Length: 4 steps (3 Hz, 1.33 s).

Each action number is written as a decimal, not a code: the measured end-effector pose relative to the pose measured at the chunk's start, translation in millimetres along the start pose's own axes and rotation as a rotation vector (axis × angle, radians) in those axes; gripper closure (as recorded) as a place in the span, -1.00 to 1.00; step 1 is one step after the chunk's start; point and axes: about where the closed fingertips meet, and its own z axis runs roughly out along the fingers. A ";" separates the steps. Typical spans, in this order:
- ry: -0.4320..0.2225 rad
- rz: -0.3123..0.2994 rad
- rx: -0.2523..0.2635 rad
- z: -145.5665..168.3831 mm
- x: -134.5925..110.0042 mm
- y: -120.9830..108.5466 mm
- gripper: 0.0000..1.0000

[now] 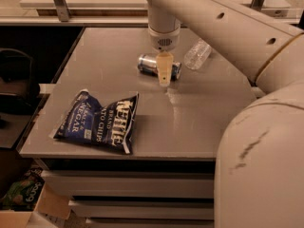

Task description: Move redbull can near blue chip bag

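The redbull can lies on its side on the grey table, in the far middle. It is silver and blue, with its silver top pointing left. My gripper hangs straight down from the white arm, right over the can's middle, and covers part of it. The blue chip bag lies flat near the table's front left corner, well apart from the can, with its white lettering facing up.
A clear plastic water bottle lies on its side just right of the can. The table's left edge drops to a dark gap. A box and a green packet sit on the floor at lower left.
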 end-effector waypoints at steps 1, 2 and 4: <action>-0.006 0.018 -0.021 12.6 7.3 1.7 -0.17; -0.011 0.015 -0.020 13.8 9.6 -0.2 0.27; -0.053 -0.137 0.002 -11.3 -10.2 10.3 1.00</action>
